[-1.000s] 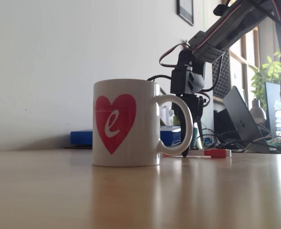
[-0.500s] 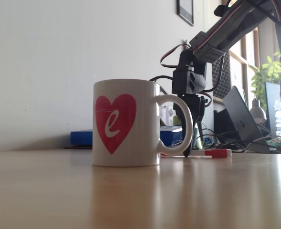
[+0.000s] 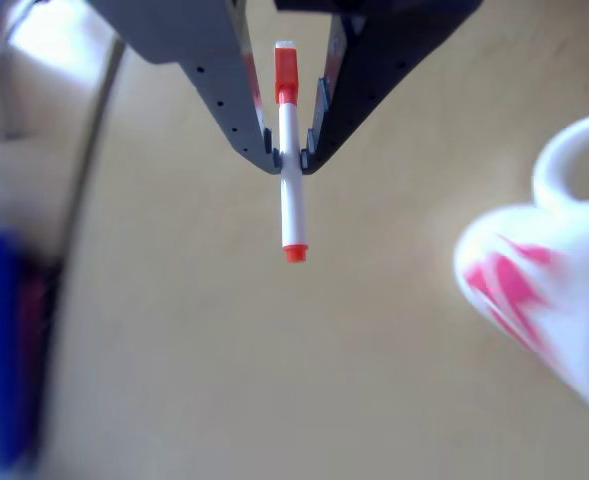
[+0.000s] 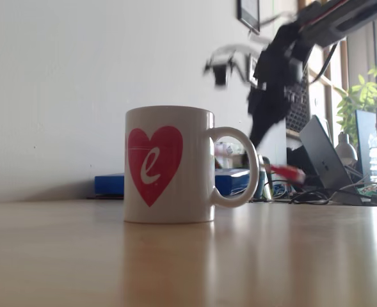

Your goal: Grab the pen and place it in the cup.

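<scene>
The glossy white ceramic mug point(image 4: 169, 164) stands upright on the pale wooden table point(image 4: 175, 262), its large loop handle pointing right in the fixed view. Its side carries a pink-red heart with a white lower-case "e" in looping script; no other writing can be read. In the other view the mug point(image 3: 549, 290) sits blurred at the right edge, part of the pink mark showing.

The dark two-finger gripper point(image 3: 290, 160) is clamped on the slim white marker pen point(image 3: 291, 190), its two fingertips pressing the barrel from either side just below the orange-red cap. The cap, ending in white, lies up between the fingers, and the small orange-red tip points away from them, over bare table. In the fixed view the gripper point(image 4: 265, 137) is motion-blurred, to the right of the mug and beyond its handle, and the pen point(image 4: 284, 171) hangs tilted above the tabletop, clear of it, near the handle.

A blue flat object point(image 4: 111, 184) lies behind the mug by the wall.
</scene>
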{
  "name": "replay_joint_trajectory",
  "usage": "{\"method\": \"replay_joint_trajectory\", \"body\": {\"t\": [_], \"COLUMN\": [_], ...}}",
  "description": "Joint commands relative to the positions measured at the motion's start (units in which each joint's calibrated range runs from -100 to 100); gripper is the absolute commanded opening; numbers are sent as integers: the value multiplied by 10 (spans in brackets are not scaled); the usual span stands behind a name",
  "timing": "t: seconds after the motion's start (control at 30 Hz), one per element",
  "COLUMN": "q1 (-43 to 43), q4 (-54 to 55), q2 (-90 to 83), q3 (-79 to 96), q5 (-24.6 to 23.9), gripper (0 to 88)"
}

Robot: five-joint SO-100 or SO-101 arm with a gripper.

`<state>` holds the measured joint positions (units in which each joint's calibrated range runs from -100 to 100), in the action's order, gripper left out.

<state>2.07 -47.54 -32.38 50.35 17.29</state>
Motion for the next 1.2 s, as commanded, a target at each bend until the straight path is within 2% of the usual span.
{"method": "replay_joint_trajectory", "body": {"t": [0.0,0.2,0.53,0.7,0.8,1.0,1.17], "q1": [-74,-161,-244,-299,-302,-257,-254], "q4": [-4,13,131,154,164,195,267], "q2": [-103,-148,-225,-239,-257,-290,-289], "q3": [-6,-21,-14,18,37,67,132], "q5": [3,-2,-4,-33,-48,-83,-109], "gripper": [10,10,10,10,10,8,8]}}
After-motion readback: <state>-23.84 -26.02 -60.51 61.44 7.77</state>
